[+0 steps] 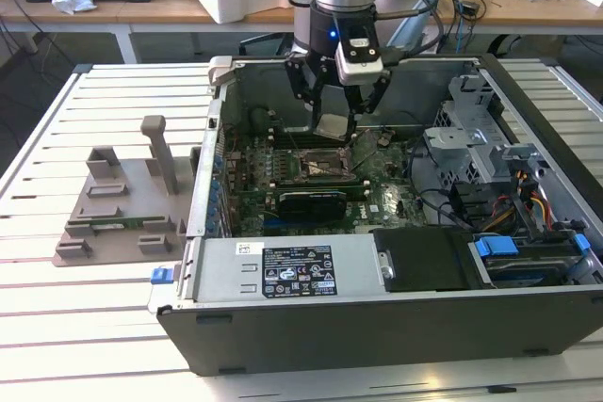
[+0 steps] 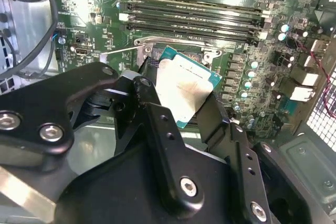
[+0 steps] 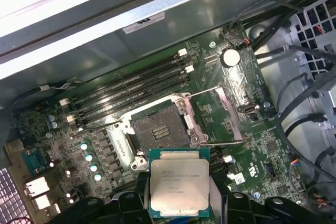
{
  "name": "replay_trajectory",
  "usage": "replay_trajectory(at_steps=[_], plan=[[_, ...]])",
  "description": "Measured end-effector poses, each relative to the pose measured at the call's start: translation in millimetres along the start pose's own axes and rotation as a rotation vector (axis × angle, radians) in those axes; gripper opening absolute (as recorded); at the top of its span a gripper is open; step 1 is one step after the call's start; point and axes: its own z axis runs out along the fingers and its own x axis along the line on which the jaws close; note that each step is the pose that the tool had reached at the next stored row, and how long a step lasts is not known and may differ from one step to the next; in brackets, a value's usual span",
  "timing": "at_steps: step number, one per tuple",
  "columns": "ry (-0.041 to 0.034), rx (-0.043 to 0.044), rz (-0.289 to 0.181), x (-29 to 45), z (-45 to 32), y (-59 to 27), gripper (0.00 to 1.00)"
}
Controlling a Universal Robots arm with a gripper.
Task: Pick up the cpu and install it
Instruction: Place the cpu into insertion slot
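The small flat square cpu [image 3: 178, 181] with its silvery-grey metal lid and thin green rim is held up off the board by the black two-fingered pincer [image 1: 335, 127], which is closed narrow on two opposite edges of the chip. It's carried inside the open dark-grey computer case [image 1: 377, 336] that's laid on the white slatted table [image 1: 94, 327]. The chip is hung just above the green motherboard [image 3: 268, 145], near the square black socket [image 3: 157, 129] but not lined up over it as seen in the first wrist view. The socket's silver metal hold-down frame [image 3: 218, 114] is flipped open and the socket is bare, so nothing is seated yet. A row of long black memory slots [image 3: 131, 90] is seen beside the socket. Handling-wise, the chip is judged light and totally stiff, but the smooth lid is probably slippery and the contact side underneath likely fragile, so it's best gripped by the edges, with the underside left untouched
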Motion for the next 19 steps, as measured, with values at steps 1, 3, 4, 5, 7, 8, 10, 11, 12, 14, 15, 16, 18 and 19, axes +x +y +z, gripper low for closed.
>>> replay_trajectory(at_steps=[1,3,4,5,7,8,10,11,12,14,15,16,18,19], plan=[[0.0001,0.0006,0.007,0.0,0.0,0.0,0.54],[0.0007,0.0012,0.024,0.0,0.0,0.0,0.54],[0.0009,0.0016,0.034,0.0,0.0,0.0,0.54],[0.0015,0.0020,0.048,0.0,0.0,0.0,0.54],[0.0023,0.0025,0.069,0.0,0.0,0.0,0.54],[0.0027,0.0028,0.080,0.0,0.1,0.0,0.54],[0.0032,0.0032,0.093,0.0,0.1,0.0,0.54],[0.0035,0.0033,0.102,0.0,0.2,0.0,0.54],[0.0039,0.0037,0.113,0.0,0.2,0.0,0.54],[0.0045,0.0044,0.131,0.0,0.3,0.0,0.54],[0.0046,0.0045,0.135,0.0,0.3,0.0,0.54],[0.0048,0.0046,0.141,0.0,0.4,0.0,0.54],[0.0052,0.0048,0.149,0.0,0.5,0.0,0.54],[0.0053,0.0050,0.154,0.0,0.5,0.0,0.54]])
